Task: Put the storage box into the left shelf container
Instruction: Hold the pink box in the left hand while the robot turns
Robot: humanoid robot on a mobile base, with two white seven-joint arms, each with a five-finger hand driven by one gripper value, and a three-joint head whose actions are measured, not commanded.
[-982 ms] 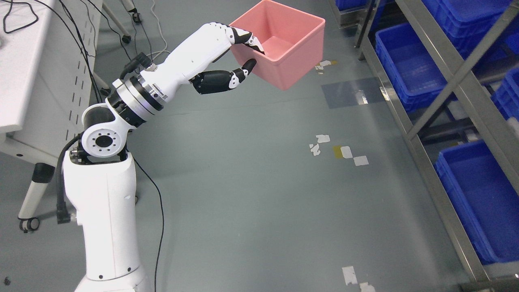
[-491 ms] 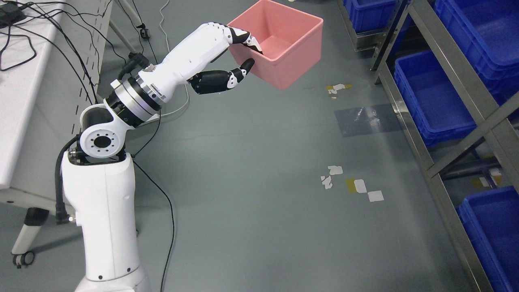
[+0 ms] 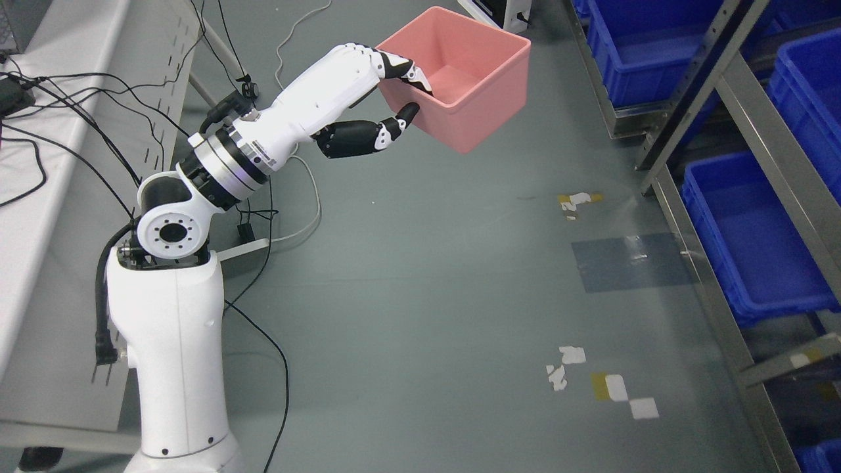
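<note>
While raised, storage box (image 3: pixel 473 92) (pink) hangs from left hand (image 3: pixel 387 98).

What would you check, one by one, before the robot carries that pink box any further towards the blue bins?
1. Hold on the box: ok. The left hand pinches the near wall of the pink storage box, fingers over the rim and thumb outside.
2. Box level: not ok. It hangs tilted above the floor, held by one wall only.
3. Box contents: ok. It looks empty inside, so nothing can spill.
4. Target free: ok. The blue container on the shelf at the right looks empty.
5. Path: cannot tell. The shelf's metal frame slants between box and containers.
6. Cables on the floor by the robot: cannot tell whether they will snag.
</note>
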